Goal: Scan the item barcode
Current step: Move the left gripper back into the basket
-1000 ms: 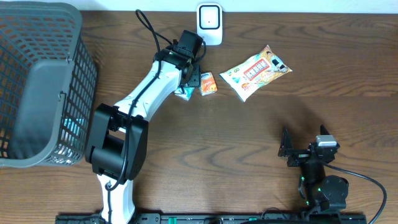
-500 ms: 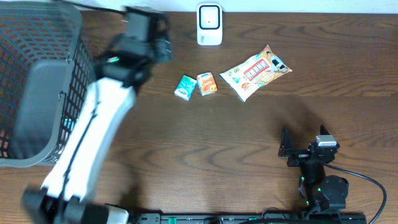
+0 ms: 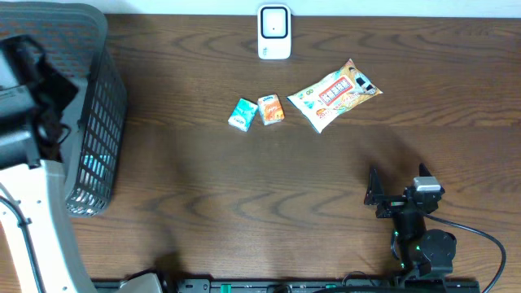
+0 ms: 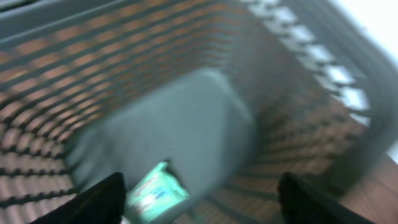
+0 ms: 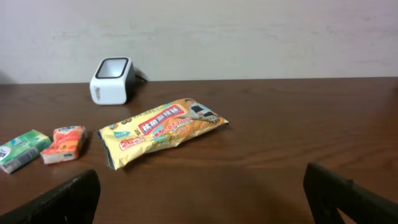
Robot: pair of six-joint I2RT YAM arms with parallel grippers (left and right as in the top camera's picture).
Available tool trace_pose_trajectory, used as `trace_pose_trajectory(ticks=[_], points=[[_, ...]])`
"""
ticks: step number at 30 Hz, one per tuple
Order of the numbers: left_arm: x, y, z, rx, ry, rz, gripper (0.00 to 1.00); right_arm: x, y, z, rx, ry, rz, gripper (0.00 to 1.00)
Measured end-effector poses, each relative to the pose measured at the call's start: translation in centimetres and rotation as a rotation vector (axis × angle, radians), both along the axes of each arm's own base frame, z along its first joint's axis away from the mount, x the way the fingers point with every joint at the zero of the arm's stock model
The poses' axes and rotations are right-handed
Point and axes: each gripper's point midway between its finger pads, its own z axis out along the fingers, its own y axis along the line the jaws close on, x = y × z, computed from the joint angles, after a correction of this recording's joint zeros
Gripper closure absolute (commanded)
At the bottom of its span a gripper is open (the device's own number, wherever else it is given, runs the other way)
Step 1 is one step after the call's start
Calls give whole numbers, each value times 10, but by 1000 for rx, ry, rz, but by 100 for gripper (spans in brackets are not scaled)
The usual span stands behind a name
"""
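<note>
The brown wooden table [image 3: 244, 187] fills the overhead view. The dark mesh basket [image 3: 98, 122] stands at its left edge. The left arm [image 3: 32, 203] rises white along that left edge, and its dark wrist end reaches over the basket's open top.

From the left wrist camera, which points down into the basket, the left gripper [image 4: 200, 186] has its jaws set wide apart with nothing gripped between them. This view is blurred. Below the jaws a green packet [image 4: 155, 193] lies on the basket floor against a grey shape [image 4: 186, 137]. I cannot tell what the grey shape is.

The right arm [image 3: 419, 236] sits folded low at the table's near right corner, facing the far wall. The right gripper [image 5: 202, 186] is also spread wide and empty, well above the wood.

The yellow snack bag [image 3: 334, 94] lies flat and slantwise, right of centre. The white barcode scanner [image 3: 274, 32] stands upright at the far edge, near the bag's left. The small orange packet [image 3: 271, 109] and the small green-and-white packet [image 3: 242, 114] lie just beside each other on the table, left of the snack bag and well apart from both grippers.
</note>
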Motion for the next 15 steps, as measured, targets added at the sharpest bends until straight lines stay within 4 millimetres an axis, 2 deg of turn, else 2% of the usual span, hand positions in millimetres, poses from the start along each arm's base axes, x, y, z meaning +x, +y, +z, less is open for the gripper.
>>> trace_pose_trajectory(ticks=[1, 3, 8, 15], points=[[-6, 9, -6, -18, 15, 43, 7, 0, 0, 0, 0, 0, 0, 1], [-12, 24, -17, -41, 41, 99, 0, 0, 0, 0, 0, -1, 0, 1], [-17, 51, -52, -109, 122, 206, 2, 0, 0, 0, 0, 0, 0, 1], [-21, 60, -107, -213, 282, 270, 2, 0, 0, 0, 0, -1, 0, 1]])
